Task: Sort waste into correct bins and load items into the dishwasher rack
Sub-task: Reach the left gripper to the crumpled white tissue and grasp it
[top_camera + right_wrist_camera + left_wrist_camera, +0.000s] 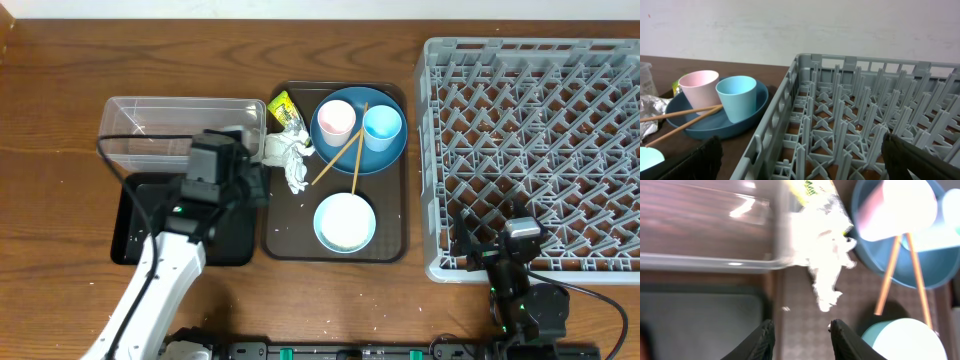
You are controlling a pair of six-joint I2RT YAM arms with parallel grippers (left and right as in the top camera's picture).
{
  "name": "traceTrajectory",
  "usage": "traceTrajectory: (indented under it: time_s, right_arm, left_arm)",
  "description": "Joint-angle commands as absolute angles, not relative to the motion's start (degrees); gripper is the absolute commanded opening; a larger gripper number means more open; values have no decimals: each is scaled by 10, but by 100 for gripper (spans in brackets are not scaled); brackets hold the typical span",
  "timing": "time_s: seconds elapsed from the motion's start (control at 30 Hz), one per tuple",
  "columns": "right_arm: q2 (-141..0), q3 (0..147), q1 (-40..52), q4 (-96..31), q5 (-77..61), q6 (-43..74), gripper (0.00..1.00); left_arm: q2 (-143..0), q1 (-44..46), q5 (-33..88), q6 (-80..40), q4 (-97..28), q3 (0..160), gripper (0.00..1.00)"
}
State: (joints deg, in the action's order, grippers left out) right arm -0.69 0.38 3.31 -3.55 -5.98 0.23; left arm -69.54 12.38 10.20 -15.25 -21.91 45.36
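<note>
My left gripper (258, 185) (801, 330) hangs open and empty over the left rim of the brown tray (288, 235). The crumpled white tissue (291, 158) (826, 255) lies just beyond its fingertips. A yellow-green wrapper (283, 108) lies behind the tissue. The blue plate (380, 158) carries a pink cup (335, 120), a light-blue cup (383, 125) and the chopsticks (345, 158). A white bowl (345, 222) sits at the tray's front. A white grain (785, 309) lies on the tray. My right gripper (500, 252) (802, 155) stands wide open at the front left corner of the dishwasher rack (535, 150).
A clear tub (180, 130) stands left of the brown tray, with a black tray (225, 240) in front of it under my left arm. The rack's wall (775, 130) rises close before my right gripper.
</note>
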Motion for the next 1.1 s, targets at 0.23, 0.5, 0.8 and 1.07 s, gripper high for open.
traceTrajectory:
  time_s: [0.23,0.5,0.8,1.07]
  right_arm:
    - [-4,3,34,-37,-64,6,99]
    - [-4,3,34,-37,-64,6,99]
    - [-4,3,34,-37,-64,6,99]
    - [-4,3,34,-37,-64,6,99]
  left_arm:
    - [-784,181,102,-158,-142,464,39]
    - [-837,181,96,-158,-89,464,39]
    - [-894,182,96,-158,-44,464,40]
    - [-919,187,96,-157,-20,464,40]
